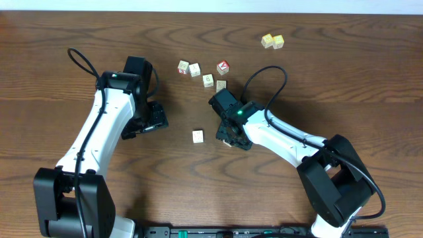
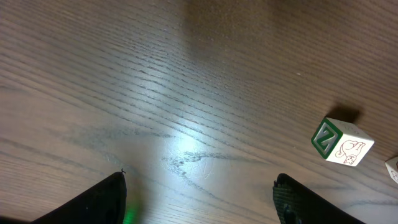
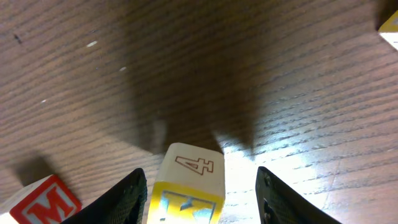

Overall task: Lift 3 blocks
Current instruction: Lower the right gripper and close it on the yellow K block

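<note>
A block [image 3: 189,183] with a yellow face and a "4" on its pale top stands between my right gripper's [image 3: 200,172] fingers. It sits close against the left finger [image 3: 124,199], with a gap to the right finger [image 3: 280,199], so the jaws are open around it. From above, this gripper [image 1: 231,137] hides that block. A whitish block with a green letter face [image 2: 341,142] lies on the table, ahead and to the right of my open, empty left gripper [image 2: 200,178]. Overhead it shows as a pale cube [image 1: 197,136] between the left gripper [image 1: 153,120] and the right one.
A red-faced cube [image 1: 223,67] and several whitish cubes [image 1: 194,69] cluster at the back centre. Two pale yellow cubes [image 1: 272,41] sit as a pair at the back right. A red M cube [image 3: 46,199] lies just left of my right fingers. A pale cube's edge [image 2: 393,169] shows at the right.
</note>
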